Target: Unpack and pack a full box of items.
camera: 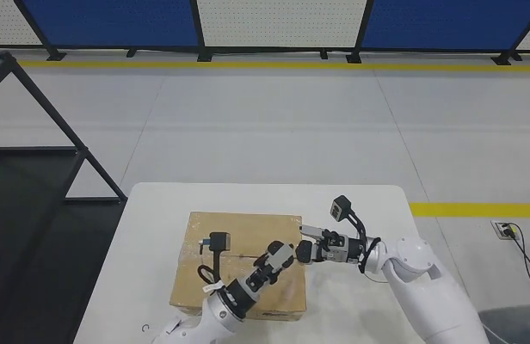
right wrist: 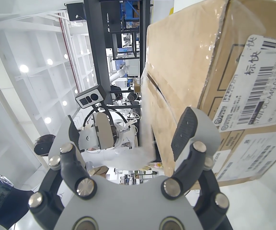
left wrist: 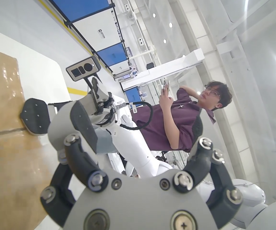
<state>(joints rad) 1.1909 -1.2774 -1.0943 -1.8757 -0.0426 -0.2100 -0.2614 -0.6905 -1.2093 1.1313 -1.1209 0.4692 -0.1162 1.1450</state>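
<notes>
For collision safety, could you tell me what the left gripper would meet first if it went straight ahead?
Most likely the right gripper, facing the left gripper over the cardboard box, though the gap is hard to judge.

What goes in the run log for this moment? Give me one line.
cardboard box: flaps shut, on table | left hand: open, over box | right hand: open, at box edge
</notes>
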